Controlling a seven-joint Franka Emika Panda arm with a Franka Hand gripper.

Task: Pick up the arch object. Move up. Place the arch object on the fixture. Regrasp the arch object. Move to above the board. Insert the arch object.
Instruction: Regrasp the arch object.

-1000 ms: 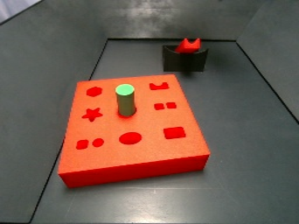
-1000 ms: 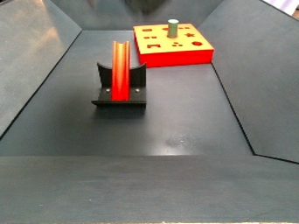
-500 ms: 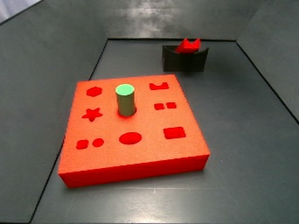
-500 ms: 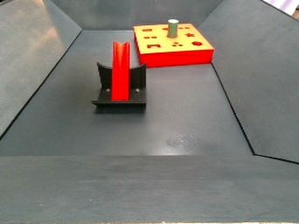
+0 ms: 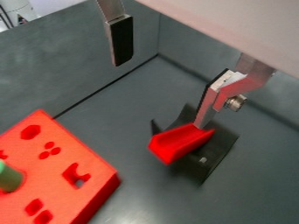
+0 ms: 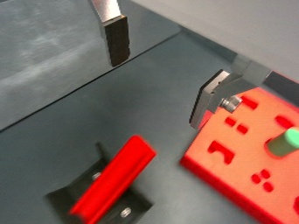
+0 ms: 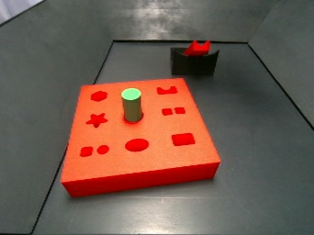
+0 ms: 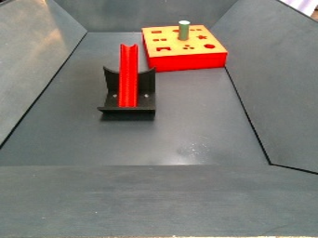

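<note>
Arch object (image 8: 128,72) — long red bar, resting in the notch of the fixture (image 8: 126,100), clear of the board (image 8: 184,48). Green cylinder peg (image 7: 131,104) upright in the board. Gripper (image 5: 163,59) high above the bench (image 8: 187,139), seen in both wrist views only — fingers (image 6: 115,39) spread wide, holding nothing.

You had open floor (image 8: 187,139) all around the fixture (image 8: 126,100); the board (image 8: 187,48) sat well apart from it, toward the far wall. The arch object (image 8: 126,72) lay in the fixture's notch, its top unobstructed. The gripper (image 5: 170,66) hung above the fixture, fingers (image 5: 121,39) spread wide with nothing between them. On the board, only the green peg (image 7: 131,104) stood up as an obstacle.
</note>
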